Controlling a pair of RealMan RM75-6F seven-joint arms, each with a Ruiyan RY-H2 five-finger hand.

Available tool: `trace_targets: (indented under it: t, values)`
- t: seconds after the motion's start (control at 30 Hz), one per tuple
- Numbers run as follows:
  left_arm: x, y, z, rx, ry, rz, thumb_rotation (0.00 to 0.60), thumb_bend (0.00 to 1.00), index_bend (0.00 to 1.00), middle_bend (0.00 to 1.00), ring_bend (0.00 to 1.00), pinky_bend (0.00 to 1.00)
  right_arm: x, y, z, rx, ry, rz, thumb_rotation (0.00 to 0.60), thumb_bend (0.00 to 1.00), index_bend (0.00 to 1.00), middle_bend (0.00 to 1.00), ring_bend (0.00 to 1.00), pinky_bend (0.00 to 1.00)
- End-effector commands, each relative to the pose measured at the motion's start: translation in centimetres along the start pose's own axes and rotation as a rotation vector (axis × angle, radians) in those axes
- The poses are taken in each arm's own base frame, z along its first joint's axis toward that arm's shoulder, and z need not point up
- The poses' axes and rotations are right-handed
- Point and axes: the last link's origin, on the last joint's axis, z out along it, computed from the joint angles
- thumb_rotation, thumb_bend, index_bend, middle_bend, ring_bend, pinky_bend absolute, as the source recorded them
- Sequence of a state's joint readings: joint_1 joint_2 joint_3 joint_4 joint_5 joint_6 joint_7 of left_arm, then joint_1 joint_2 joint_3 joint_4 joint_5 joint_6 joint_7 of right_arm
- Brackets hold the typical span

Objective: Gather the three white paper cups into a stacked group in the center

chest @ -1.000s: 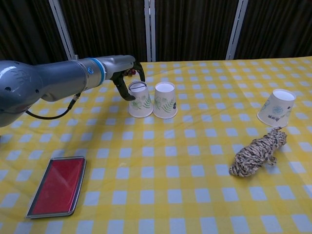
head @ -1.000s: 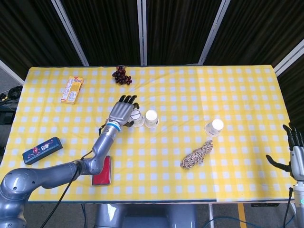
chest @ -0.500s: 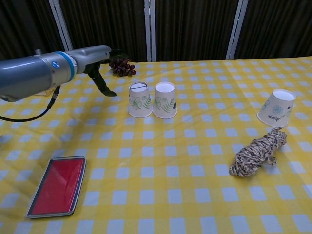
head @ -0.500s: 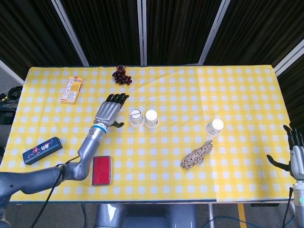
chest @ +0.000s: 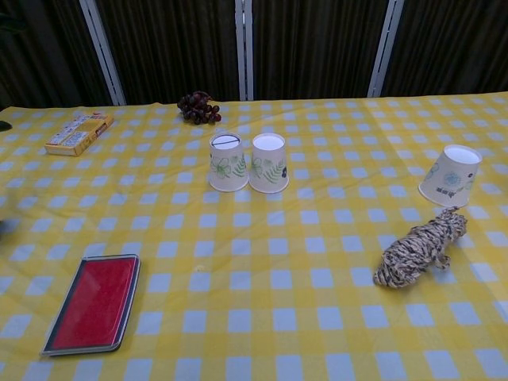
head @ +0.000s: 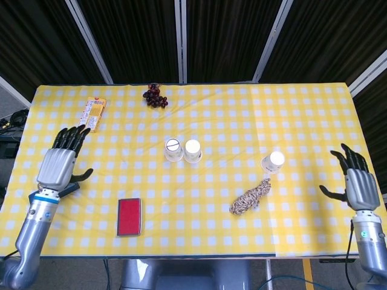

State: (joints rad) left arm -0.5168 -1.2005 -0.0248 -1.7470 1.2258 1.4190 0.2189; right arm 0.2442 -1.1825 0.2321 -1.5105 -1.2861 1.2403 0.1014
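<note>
Mid-table: 2 cups (head: pixel 183 150) touching, upside-down.

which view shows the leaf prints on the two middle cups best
The chest view: it faces the two middle cups from the side, so their green leaf prints are plain. The head view looks straight down on the same cups, showing mainly their round white ends, with hardly any print.

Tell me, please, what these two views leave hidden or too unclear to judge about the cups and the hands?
- Left hand: only fingertips show at the chest view's left edge; it covers the dark case seen only as a sliver in the head view.
- Right hand: outside the chest frame.
- Two centre cups: their insides are hidden in either view.
- Orange box: print too small to read.
</note>
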Motion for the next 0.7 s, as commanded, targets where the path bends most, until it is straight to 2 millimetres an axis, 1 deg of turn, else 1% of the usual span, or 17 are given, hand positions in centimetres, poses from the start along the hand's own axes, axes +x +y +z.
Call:
trace_targets:
  t: [0.03, 0.17, 0.3, 0.37, 0.53, 0.7]
  values:
    - [0.6, -0.4, -1.8, -0.007, 0.004, 0.002, 0.6, 0.23, 0.0, 0.0, 0.0, 0.0, -0.2, -4.1, 2.5, 0.092, -0.07, -0.041, 0.6, 0.08, 0.2, 0.0, 0.0, 0.0]
    - [1.0, -0.2, -2.3, -0.029, 0.015, -0.022, 0.6, 0.22, 0.0, 0.0, 0.0, 0.0, -1.0, -7.6, 4.4, 0.146, -0.138, -0.072, 0.6, 0.08, 0.2, 0.0, 0.0, 0.0]
    - [1.0, -0.3, -2.4, -0.039, 0.001, -0.027, 0.6, 0.22, 0.0, 0.0, 0.0, 0.0, -1.9, -9.5, 6.0, 0.147, -0.198, -0.089, 0.6, 0.08, 0.17, 0.0, 0.0, 0.0]
    - [1.1, -0.5, -2.4, -0.037, 0.003, -0.032, 0.6, 0.22, 0.0, 0.0, 0.0, 0.0, -2.2, -9.8, 6.6, 0.141, -0.217, -0.102, 0.6, 0.09, 0.16, 0.0, 0.0, 0.0]
    - [1.3, -0.7, -2.4, -0.04, 0.005, -0.046, 0.6, 0.22, 0.0, 0.0, 0.0, 0.0, -3.4, -10.1, 7.9, 0.096, -0.264, -0.106, 0.6, 0.13, 0.24, 0.0, 0.0, 0.0]
    - [1.2, -0.6, -2.4, -0.047, -0.004, -0.05, 0.6, 0.22, 0.0, 0.0, 0.0, 0.0, -4.8, -10.0, 9.0, 0.066, -0.312, -0.13, 0.6, 0.13, 0.23, 0.0, 0.0, 0.0]
